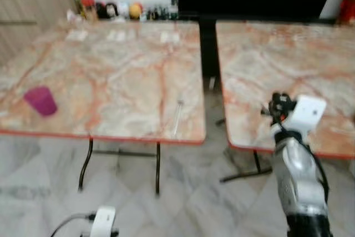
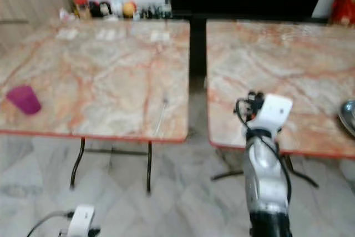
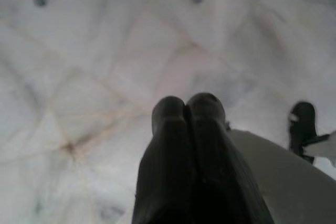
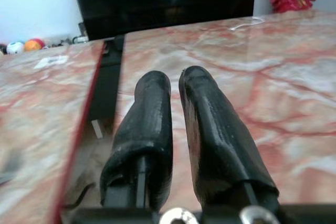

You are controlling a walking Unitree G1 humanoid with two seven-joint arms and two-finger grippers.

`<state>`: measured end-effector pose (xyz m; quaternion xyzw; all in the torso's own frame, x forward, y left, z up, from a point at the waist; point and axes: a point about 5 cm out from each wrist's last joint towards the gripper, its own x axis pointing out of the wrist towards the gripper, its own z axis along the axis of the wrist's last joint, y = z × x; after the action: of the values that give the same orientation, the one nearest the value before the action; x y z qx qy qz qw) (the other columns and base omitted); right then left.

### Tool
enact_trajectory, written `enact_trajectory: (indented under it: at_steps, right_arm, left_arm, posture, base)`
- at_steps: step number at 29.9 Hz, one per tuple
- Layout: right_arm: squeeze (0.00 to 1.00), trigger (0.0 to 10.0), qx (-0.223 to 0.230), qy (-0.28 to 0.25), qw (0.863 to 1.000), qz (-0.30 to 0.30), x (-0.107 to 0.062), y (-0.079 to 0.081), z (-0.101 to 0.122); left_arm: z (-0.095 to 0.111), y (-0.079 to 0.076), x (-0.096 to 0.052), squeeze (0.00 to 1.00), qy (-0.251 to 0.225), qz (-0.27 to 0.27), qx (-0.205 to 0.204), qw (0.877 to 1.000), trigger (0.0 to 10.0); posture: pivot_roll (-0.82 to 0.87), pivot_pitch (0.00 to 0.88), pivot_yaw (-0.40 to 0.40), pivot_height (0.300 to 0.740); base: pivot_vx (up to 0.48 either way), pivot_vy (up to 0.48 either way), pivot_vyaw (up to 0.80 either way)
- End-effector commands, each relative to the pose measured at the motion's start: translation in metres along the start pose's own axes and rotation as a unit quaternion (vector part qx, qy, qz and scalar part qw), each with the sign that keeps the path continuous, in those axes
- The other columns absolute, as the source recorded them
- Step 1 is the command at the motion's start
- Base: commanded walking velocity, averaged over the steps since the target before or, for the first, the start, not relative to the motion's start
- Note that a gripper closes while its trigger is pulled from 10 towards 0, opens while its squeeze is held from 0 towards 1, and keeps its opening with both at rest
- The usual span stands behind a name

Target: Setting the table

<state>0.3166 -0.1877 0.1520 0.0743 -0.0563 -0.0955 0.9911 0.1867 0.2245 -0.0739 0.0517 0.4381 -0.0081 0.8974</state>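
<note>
Low over the pale marble floor (image 3: pixel 94 77), with its faint veining and diagonal tile joints, the left gripper (image 3: pixel 187 109) hangs with its two rounded, matte black fingers pressed together and nothing between them. Higher up, the right gripper (image 4: pixel 176 85) is raised above the near edge of the right bench (image 1: pixel 288 65), its textured black fingers nearly together with a thin gap and holding nothing. Both benches have glossy tops of pink and cream marble pattern with a red rim, and the left bench (image 1: pixel 111 76) stands on thin dark metal legs. On the left bench a purple plastic cup (image 1: pixel 40 101) stands near its front left corner; what it holds cannot be made out. A thin metal utensil lies near the front right edge. The curved rim of a shiny metal bowl (image 2: pixel 349 116) rests on the right bench.
</note>
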Motion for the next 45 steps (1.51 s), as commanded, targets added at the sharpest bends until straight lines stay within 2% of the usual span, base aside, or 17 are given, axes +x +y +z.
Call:
enact_trajectory:
  at_steps: [1, 9, 22, 36, 45]
  right_arm:
    - [0.0, 10.0, -0.004, -0.002, 1.0, 0.006, 0.0006, 0.0035, 0.0025]
    - [0.0, 10.0, -0.004, 0.003, 1.0, 0.005, 0.0019, 0.0043, 0.002]
    - [0.0, 10.0, -0.006, 0.016, 1.0, 0.007, 0.0017, 0.0056, -0.0027]
    - [0.0, 10.0, -0.023, 0.018, 1.0, 0.01, 0.0017, 0.0053, -0.0041]
    - [0.0, 10.0, -0.015, 0.025, 1.0, 0.003, 0.0009, 0.0039, -0.0073]
  left_arm:
    - [-0.0051, 0.0027, -0.0013, 0.0, 0.009, 0.005, -0.005, 1.0, 10.0]
    - [-0.0042, 0.003, -0.001, 0.0, 0.009, 0.008, -0.007, 1.0, 10.0]
    - [-0.0026, 0.0032, -0.0007, 0.0, 0.007, 0.008, -0.007, 1.0, 10.0]
    - [-0.0016, 0.0034, -0.0005, 0.0, 0.007, 0.004, -0.006, 1.0, 10.0]
    - [-0.0018, 0.0034, -0.0005, 0.0, 0.01, 0.002, -0.006, 1.0, 10.0]
  posture:
    - [0.04, 0.043, -0.007, 0.74]
    - [0.05, 0.073, -0.009, 0.74]
    - [0.05, 0.096, -0.006, 0.74]
    - [0.05, 0.096, -0.004, 0.74]
    - [0.05, 0.097, -0.005, 0.74]
  base:
    - [0.0, 0.48, 0.0]
    - [0.0, 0.452, 0.0]
    - [0.0, 0.0, 0.0]
    - [0.316, 0.0, 0.09]
    - [0.217, 0.0, 0.18]
